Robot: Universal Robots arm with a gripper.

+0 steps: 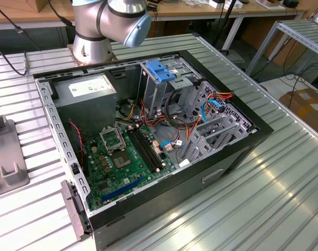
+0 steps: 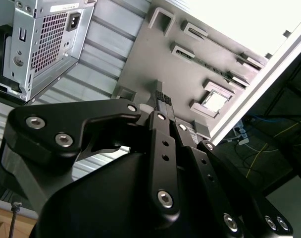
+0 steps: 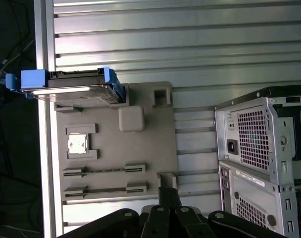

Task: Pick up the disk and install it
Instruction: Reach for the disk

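Worktop [image 1: 263,198] of ribbed metal carried everything; at the exterior view's left a grey tray [image 1: 4,162] lay on it; further right my arm's base [image 1: 93,36] stood behind the open computer case [image 1: 227,157], which lay on its side. Inside the case a green motherboard [image 1: 122,162] sat toward the exterior view's left; a broad blue bracket [image 1: 161,70] topped the drive cage near the middle; grey metal bays [image 1: 216,133] filled the right.

In the first wrist view the disk [image 3: 71,88], in its bright blue frame, rested on the tray at the end by the worktop's rim, well apart from the case and from my pincer [image 3: 168,192]; I could not tell whether it lay flat or stood on its long side. A small chip [image 3: 76,145] sat in a recess of the tray, between the disk and two long slots [image 3: 103,170]. My pincer hung over the tray's opposite end, near a small raised block [image 3: 166,179]; in both wrist views its fingers were drawn narrow, tips together, holding nothing.
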